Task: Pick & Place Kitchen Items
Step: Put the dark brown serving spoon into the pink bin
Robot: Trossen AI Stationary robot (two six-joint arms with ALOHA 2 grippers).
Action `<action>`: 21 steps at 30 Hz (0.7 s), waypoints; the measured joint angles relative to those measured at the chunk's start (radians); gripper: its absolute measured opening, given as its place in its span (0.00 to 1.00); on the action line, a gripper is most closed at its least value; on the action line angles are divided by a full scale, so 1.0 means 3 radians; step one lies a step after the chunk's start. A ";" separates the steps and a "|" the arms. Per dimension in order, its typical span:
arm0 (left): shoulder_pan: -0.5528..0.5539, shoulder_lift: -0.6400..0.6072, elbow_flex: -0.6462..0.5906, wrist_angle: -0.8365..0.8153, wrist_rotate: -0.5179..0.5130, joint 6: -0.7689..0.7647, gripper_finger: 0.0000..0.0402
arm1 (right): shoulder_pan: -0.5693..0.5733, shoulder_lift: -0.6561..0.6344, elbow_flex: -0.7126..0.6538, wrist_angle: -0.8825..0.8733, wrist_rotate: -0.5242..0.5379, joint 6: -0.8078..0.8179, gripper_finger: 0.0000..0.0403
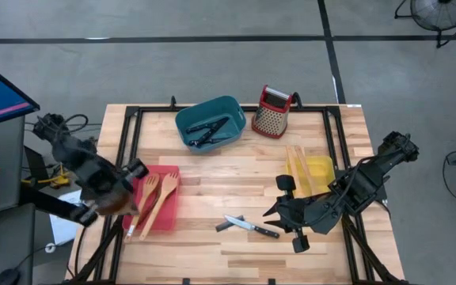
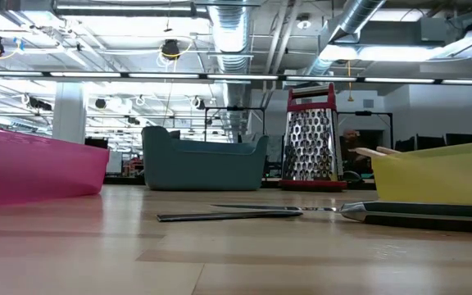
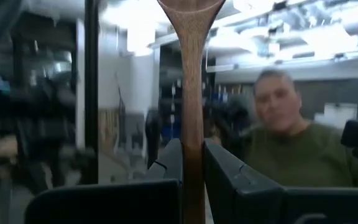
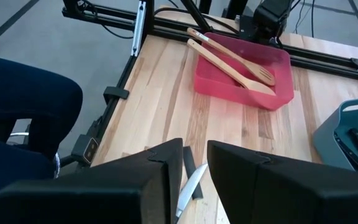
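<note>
My left gripper (image 1: 123, 198) is at the table's left, beside the red bin (image 1: 169, 224), and is shut on a dark wooden spoon (image 3: 191, 62). A pale wooden fork (image 1: 149, 196) and spatula (image 1: 165, 198) lie in the red bin. A black-handled knife and a plain dark strip lie flat on the table at the near middle. My right gripper (image 1: 274, 212) is above them with its fingers a narrow gap apart and empty; the knife and strip show through the gap in its wrist view (image 4: 190, 186). It does not show in the low view. My left gripper pinches the dark spoon's handle (image 3: 192, 134) between its two fingers (image 3: 229, 174). The fingers lie across the handle and point about level out into the room. The spoon stands up past the fingers with its bowl end (image 3: 190, 9) on top, lifted clear of the table.
A teal bin (image 1: 232, 111) with black-handled utensils (image 1: 208, 131) stands at the far middle, with a red-topped box grater (image 1: 272, 112) to its right. A yellow bin (image 1: 323, 168) with pale wooden utensils (image 1: 298, 165) is at the right. A person (image 3: 278, 143) sits at the near side of the table.
</note>
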 joint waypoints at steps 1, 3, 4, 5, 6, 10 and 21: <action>0.0000 0.0052 0.0000 -0.0050 0.0001 -0.0048 0.04 | 0.0000 0.0000 0.0000 -0.0001 0.0000 0.0001 0.22; 0.0000 0.0185 0.0000 -0.0076 0.0001 -0.0077 0.04 | 0.0001 0.0000 0.0000 -0.0006 0.0000 0.0003 0.22; 0.0000 0.0261 0.0000 -0.0075 0.0001 -0.0078 0.04 | 0.0001 0.0000 0.0000 -0.0006 0.0000 0.0009 0.22; 0.0000 0.0338 0.0000 -0.0075 0.0001 -0.0079 0.04 | 0.0001 0.0000 0.0000 -0.0007 0.0000 0.0026 0.22; 0.0000 0.0424 0.0000 -0.0076 -0.0005 -0.0084 0.04 | 0.0001 0.0000 0.0000 -0.0009 0.0000 0.0038 0.22; 0.0000 0.0783 0.0000 -0.0101 -0.0258 -0.0163 0.04 | 0.0001 0.0000 0.0000 -0.0058 -0.0001 0.0108 0.22; -0.0024 0.1451 0.0000 -0.0675 -0.2176 -0.0155 0.04 | 0.0001 0.0000 0.0000 -0.0081 -0.0001 0.0179 0.22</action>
